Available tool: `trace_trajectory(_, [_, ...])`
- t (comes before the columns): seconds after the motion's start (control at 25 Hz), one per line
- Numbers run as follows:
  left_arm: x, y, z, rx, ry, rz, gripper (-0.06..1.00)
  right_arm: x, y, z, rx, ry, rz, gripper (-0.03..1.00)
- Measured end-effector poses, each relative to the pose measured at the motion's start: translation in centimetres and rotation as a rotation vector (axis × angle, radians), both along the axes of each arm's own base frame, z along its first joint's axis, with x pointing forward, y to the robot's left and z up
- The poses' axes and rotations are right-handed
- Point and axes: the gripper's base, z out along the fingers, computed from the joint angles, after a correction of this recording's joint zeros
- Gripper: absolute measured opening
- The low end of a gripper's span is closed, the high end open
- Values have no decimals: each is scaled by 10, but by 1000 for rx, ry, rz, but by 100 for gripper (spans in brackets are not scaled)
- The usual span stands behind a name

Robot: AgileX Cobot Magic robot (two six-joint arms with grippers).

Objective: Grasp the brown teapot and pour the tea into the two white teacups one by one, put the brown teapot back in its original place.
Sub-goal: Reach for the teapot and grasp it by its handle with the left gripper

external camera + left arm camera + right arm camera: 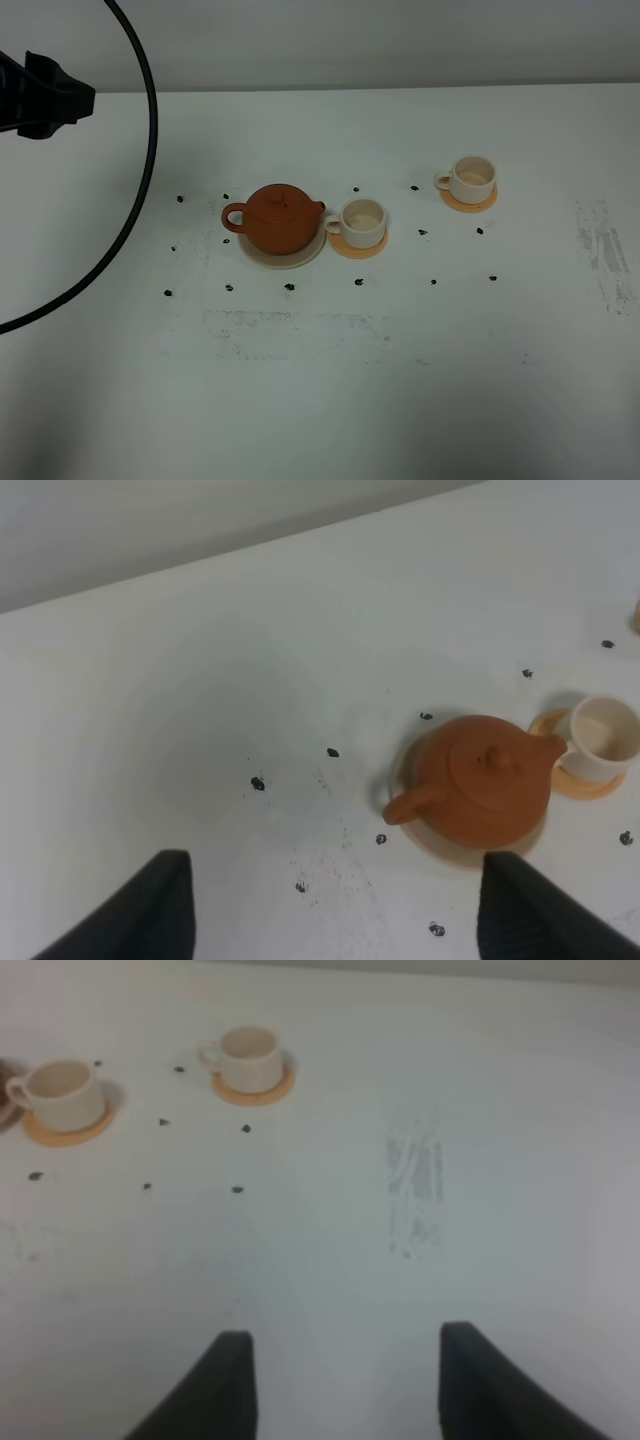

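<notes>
The brown teapot (280, 218) stands upright with its lid on, on the pale beige saucer (285, 257) left of the table's middle, handle to the left and spout toward the near white teacup (362, 221). That cup sits on an orange coaster (357, 248). The second white teacup (471, 178) sits on its own coaster (468, 203) farther right and back. My left gripper (335, 920) is open and empty, well short of the teapot (485, 780). My right gripper (345, 1385) is open and empty, far from both cups (62, 1090) (248, 1055).
Part of the left arm (40, 95) hangs over the far left back, with a black cable (140, 200) looping down from it. Small black marks (289, 287) dot the white table around the tea set. A grey scuffed patch (605, 250) lies at the right.
</notes>
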Motion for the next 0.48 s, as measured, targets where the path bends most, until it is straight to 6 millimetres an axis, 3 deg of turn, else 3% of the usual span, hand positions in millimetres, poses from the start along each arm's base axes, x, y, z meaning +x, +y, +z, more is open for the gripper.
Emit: trace_trajectory(0.48, [14,-1,-18,5,62,1,61,0,2,0,17,0,10,43])
